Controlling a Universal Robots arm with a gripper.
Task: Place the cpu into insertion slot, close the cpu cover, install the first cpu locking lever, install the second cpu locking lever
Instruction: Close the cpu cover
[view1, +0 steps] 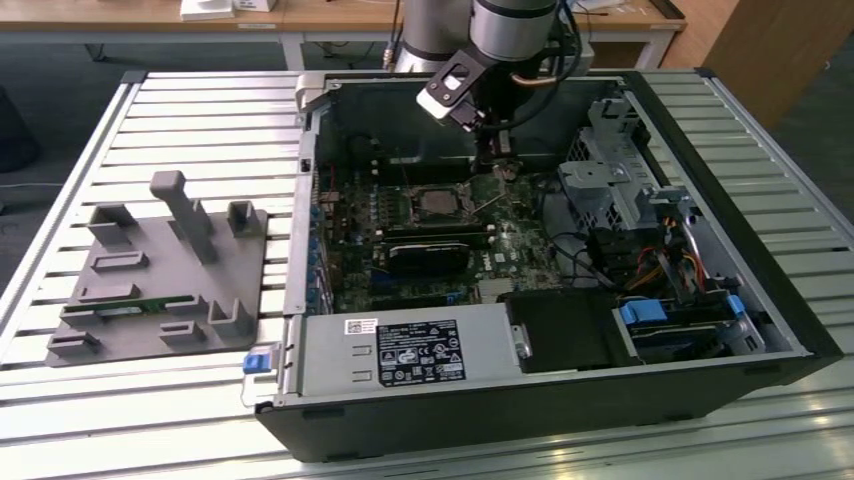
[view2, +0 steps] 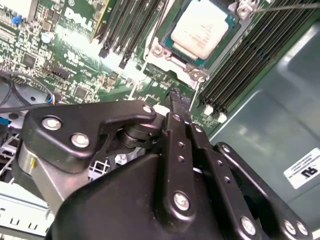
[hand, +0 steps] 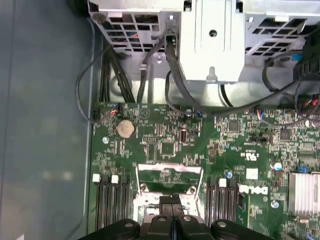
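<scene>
Your chip (view2: 200, 27) sits in the socket (view2: 172, 60) on the green circuit board (view2: 100, 75), pale metal top facing up. The end effector (view2: 176, 97) hangs just beside that socket with its fingers pinched narrow together. All of this is inside the open computer case (view1: 534, 420) on the slatted desk (view1: 200, 110).

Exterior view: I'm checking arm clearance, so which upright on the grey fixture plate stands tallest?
The narrow post near the far edge of the grey fixture plate. It rises well above the short blocks around it.
</scene>
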